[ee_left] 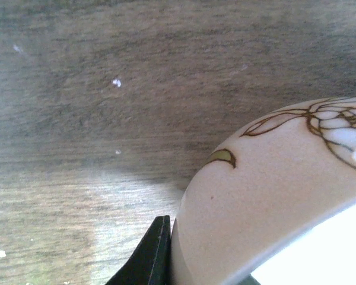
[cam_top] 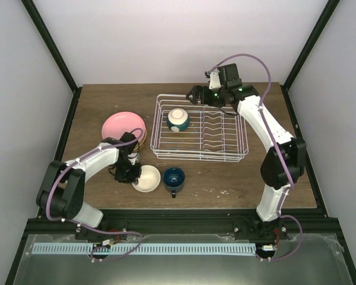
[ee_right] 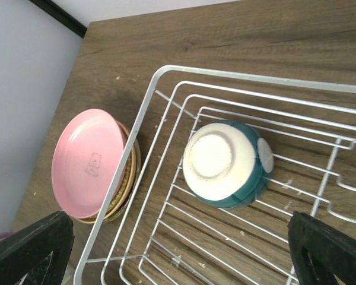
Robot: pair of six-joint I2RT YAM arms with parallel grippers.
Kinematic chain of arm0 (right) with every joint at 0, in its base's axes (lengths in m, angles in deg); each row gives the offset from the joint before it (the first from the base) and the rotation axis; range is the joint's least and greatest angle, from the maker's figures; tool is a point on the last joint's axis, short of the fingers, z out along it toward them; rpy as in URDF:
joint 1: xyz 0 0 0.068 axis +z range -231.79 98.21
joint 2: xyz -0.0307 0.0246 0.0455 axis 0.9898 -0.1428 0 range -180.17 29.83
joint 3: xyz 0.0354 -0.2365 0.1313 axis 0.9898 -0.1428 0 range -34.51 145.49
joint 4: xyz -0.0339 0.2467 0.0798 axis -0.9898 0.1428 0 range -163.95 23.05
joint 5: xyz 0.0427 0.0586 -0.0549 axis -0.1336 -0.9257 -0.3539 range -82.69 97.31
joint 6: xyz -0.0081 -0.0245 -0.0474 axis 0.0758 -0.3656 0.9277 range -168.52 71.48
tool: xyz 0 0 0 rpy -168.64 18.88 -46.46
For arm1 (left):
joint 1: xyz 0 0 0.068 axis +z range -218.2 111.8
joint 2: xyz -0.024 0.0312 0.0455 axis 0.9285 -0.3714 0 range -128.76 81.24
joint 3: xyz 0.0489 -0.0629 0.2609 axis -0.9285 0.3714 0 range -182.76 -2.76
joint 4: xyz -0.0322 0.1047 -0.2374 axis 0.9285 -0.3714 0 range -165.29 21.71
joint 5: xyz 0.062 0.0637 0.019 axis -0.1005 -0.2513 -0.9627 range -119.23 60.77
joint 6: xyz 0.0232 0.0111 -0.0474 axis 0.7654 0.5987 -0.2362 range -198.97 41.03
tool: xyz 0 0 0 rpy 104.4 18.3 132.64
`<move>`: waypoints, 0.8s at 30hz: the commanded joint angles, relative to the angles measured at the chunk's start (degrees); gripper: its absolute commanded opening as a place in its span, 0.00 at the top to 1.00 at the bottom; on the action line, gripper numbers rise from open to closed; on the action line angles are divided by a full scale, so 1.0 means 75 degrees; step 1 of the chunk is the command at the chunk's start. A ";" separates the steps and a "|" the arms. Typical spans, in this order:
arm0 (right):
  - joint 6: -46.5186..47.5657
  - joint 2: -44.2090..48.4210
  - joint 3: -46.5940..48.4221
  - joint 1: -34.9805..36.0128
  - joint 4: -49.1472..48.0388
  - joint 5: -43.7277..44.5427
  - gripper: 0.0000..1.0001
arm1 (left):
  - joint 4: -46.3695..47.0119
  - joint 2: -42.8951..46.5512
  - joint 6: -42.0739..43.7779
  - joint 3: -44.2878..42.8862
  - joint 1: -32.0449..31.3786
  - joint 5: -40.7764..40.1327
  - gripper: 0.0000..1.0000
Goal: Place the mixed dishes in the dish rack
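Cream bowl point(ee_left: 273, 202): rim pinched narrow in left tool point(cam_top: 129, 171); thin hold may slip on lifting, striking mug point(cam_top: 173, 178) at its 3 o'clock; right tool point(ee_right: 178, 252) wide, empty.

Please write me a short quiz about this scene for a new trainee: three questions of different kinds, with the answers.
1. True or false: the white-and-blue bowl lies upside down inside the dish rack.
2. Which dish does the left gripper grip?
3. The right gripper is: A) open, over the dish rack; B) shut on a plate; C) out of view.
Key: 1 true; 2 the cream bowl, at its rim; 3 A.
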 commanded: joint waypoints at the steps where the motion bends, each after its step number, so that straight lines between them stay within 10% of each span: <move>1: 0.0199 -0.0144 0.0272 -0.0043 -0.0287 -0.0732 0.00 | -0.0452 0.0380 0.0124 -0.0182 -0.0030 0.0149 1.00; 24: 0.0665 -0.0686 0.0819 -0.0053 -0.0744 -0.3856 0.00 | -0.1232 0.2281 0.1003 -0.2742 0.0091 -0.0200 0.96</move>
